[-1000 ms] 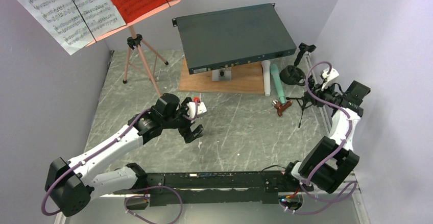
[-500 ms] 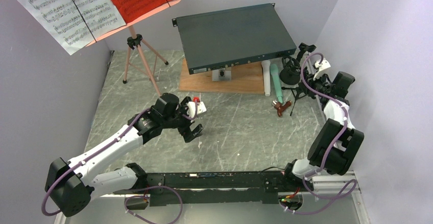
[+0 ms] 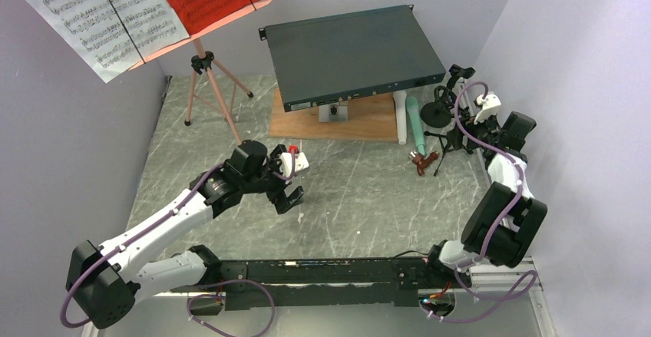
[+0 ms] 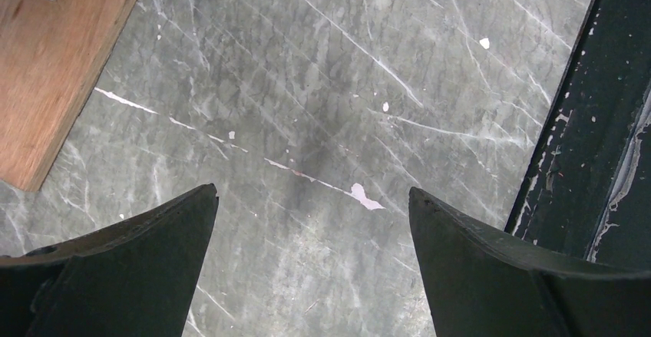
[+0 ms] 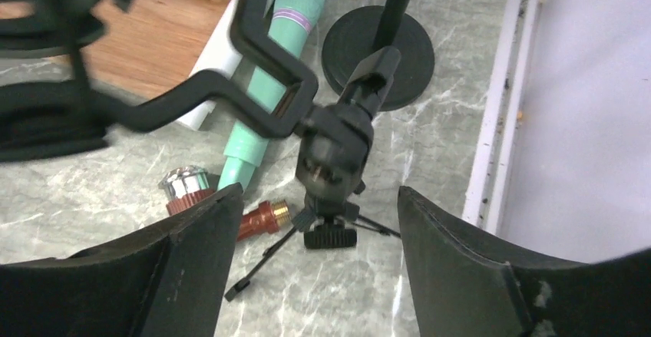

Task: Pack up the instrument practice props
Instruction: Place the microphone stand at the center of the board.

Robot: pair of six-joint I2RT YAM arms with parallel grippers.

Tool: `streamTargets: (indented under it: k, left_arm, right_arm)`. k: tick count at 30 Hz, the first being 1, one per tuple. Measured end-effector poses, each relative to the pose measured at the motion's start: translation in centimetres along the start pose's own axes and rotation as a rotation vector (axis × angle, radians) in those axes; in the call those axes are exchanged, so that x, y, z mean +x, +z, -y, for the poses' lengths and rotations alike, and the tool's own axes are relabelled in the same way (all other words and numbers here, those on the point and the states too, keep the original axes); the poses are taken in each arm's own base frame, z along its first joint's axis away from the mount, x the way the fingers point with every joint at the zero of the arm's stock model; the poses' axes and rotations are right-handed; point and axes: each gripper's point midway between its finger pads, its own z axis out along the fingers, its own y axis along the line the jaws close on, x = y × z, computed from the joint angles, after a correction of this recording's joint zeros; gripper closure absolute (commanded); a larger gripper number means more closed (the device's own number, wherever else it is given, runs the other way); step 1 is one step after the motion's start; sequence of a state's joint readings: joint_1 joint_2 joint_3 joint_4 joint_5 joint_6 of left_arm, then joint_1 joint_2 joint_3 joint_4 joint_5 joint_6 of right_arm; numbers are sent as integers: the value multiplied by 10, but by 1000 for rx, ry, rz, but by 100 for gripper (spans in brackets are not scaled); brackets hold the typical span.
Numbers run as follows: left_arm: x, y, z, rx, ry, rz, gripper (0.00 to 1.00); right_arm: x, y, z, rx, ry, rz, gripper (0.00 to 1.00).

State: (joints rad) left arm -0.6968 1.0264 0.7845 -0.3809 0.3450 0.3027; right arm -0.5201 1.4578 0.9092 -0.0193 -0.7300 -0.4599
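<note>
The right gripper (image 5: 318,193) straddles the small black tripod mic mount (image 5: 334,149) at the table's (image 3: 361,191) three o'clock. Its claws are apart and clear of the mount, probably so it stands alone. Only the wrist view shows that gap. Only the overhead view shows the music stand (image 3: 207,91) at eleven o'clock. The left gripper (image 3: 290,197) is wide open and empty.

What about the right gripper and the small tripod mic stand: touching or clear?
Apart. The right wrist view shows the right gripper open, with marble table visible between each finger and the tripod mic stand standing between them.
</note>
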Motion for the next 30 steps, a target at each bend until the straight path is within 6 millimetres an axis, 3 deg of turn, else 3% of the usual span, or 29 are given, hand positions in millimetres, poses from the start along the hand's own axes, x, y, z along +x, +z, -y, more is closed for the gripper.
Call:
streamTargets:
  k: [4,10,14,18,22,26,30]
  left_arm:
    - [-1,-1,0,-1,1,4,0]
    - [-1,-2,0,-5,-7,3,0]
    - [-1,-3,-1,-15,-24,1,1]
    - [-2,-5,-7,-37,-54,-8,1]
    - [0,-8,-24,-108,-91,-25,1]
    - [11,-20,-56,-233,-172,-38,1]
    - [14,-42,-93,-368,-290,8,2]
  right_arm:
    - [-14,-28,0,36,-26,14,15]
    - [-17,-65,-12,59,-71,-18,14]
    - [-15,-84,-36,9,-95,-43,14]
    - [-5,-91,-68,-115,-44,-80,12]
    - [-3,-87,-107,-247,-8,-108,12]
    - [-15,-81,-154,-403,-46,-85,12]
    - [-16,-83,-171,-478,-28,-58,10]
